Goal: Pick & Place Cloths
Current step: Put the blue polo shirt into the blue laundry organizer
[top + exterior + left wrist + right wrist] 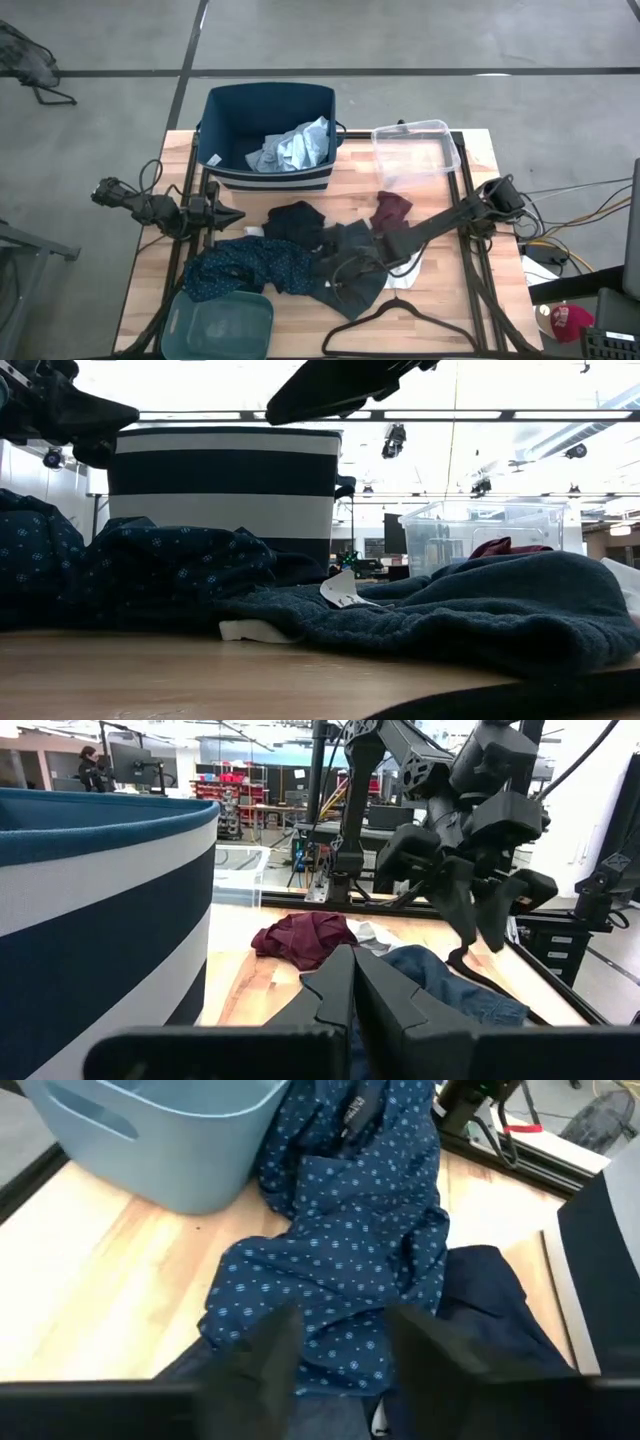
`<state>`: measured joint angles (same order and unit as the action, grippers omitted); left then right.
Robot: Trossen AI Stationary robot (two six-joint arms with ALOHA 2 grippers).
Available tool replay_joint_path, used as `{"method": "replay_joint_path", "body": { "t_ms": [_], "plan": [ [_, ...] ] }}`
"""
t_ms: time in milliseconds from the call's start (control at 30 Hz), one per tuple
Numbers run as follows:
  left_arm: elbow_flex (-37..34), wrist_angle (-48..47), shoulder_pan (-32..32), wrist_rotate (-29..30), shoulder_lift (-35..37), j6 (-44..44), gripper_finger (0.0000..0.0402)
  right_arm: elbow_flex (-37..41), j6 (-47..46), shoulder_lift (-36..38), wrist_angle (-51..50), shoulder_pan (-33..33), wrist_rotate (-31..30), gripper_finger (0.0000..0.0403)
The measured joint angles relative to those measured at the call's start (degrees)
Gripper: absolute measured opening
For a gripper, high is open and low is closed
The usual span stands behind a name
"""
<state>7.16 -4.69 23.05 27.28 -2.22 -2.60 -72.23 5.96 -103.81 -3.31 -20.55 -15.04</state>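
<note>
High view shows the right gripper [345, 272], fingers parted over the dark heap, with the patterned navy cloth [245, 268] stretching away at nine o'clock, nearer this arm than the shut left gripper [232, 215].

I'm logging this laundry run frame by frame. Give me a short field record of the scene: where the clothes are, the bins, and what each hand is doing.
in bin: light blue shirt in striped navy bin
on table: dotted navy cloth, dark blue garment, maroon piece
other bins: clear tub and teal tub, no clothes seen inside
hanger: at front table edge
right hand: raised over the dark blue garment, grip unclear
left hand: shut, holds nothing, beside the navy bin
</note>
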Motion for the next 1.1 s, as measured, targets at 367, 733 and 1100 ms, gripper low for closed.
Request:
{"method": "replay_joint_path", "body": {
  "t_ms": [367,733,1100],
  "plan": [
    [0.0,-0.3,0.0,0.0,0.0,0.0,0.0014,0.6,0.4,3.4,-0.8,-1.0,-0.1,0.0009],
    [0.0,0.2,0.0,0.2,-0.1,1.0,0.0014,13.7,-2.9,20.1,1.2,-2.3,-2.7,0.0008],
    [0.0,10.8,-0.1,0.2,-0.3,-8.0,0.0014,35.4,-6.1,43.5,12.6,-2.4,-3.2,0.0008]
  ]
}}
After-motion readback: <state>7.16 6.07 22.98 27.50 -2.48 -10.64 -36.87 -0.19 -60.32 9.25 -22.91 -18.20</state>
